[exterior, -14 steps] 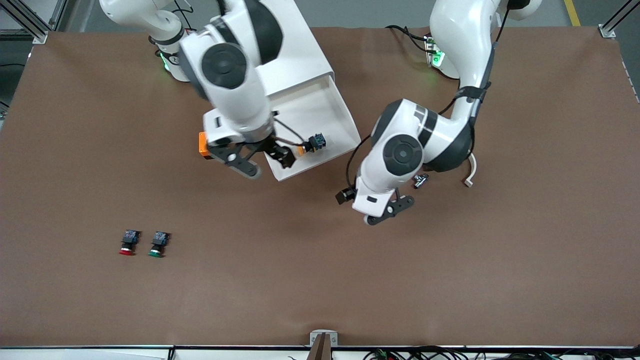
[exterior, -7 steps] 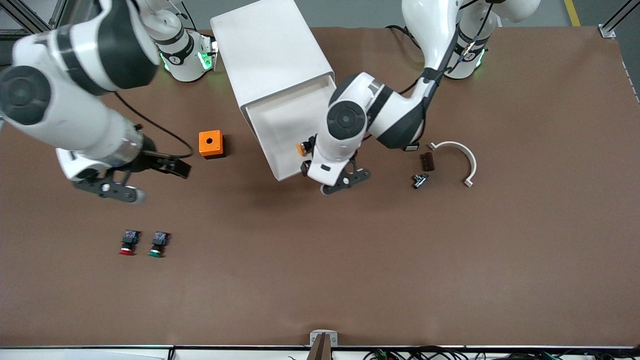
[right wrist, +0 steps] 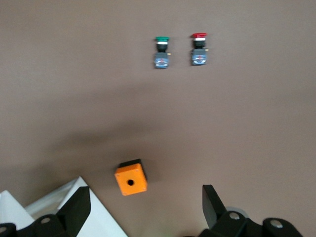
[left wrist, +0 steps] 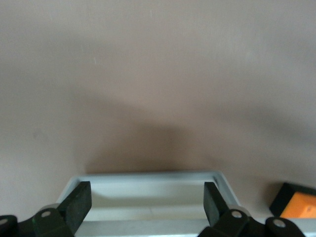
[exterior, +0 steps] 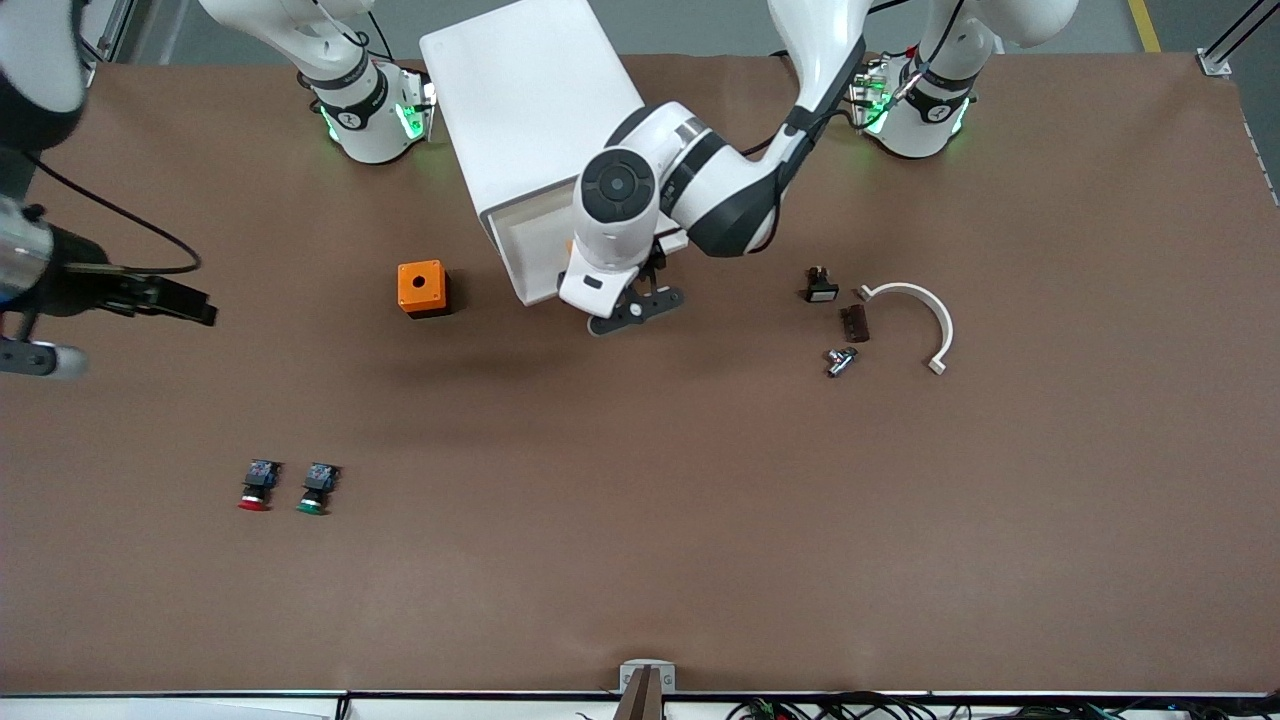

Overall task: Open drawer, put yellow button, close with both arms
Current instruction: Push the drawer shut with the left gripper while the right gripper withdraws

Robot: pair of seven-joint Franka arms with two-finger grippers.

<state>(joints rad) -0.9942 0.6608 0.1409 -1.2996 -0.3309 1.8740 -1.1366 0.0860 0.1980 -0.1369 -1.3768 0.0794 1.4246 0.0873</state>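
The drawer point(exterior: 530, 250), top one of the white cabinet point(exterior: 535, 110), stands only partly out, its front edge turned toward the front camera. The left gripper point(exterior: 632, 305) sits at that edge with its fingers point(left wrist: 76, 205) apart, one toward each end of the drawer front in the left wrist view, so I judge the left arm is placed to push the drawer shut. The yellow button lies in the drawer, partly hidden by the left arm. The right gripper point(exterior: 110, 325) is up over the bench at the right arm's end, fingers point(right wrist: 76, 212) apart and empty, well away from the cabinet, so closing with both arms looks not yet set up. Just beside the drawer toward the right arm's end sits an orange box point(exterior: 421, 288); nearer the front camera lie the red-capped button point(exterior: 257, 485) and green-capped button point(exterior: 317, 488).
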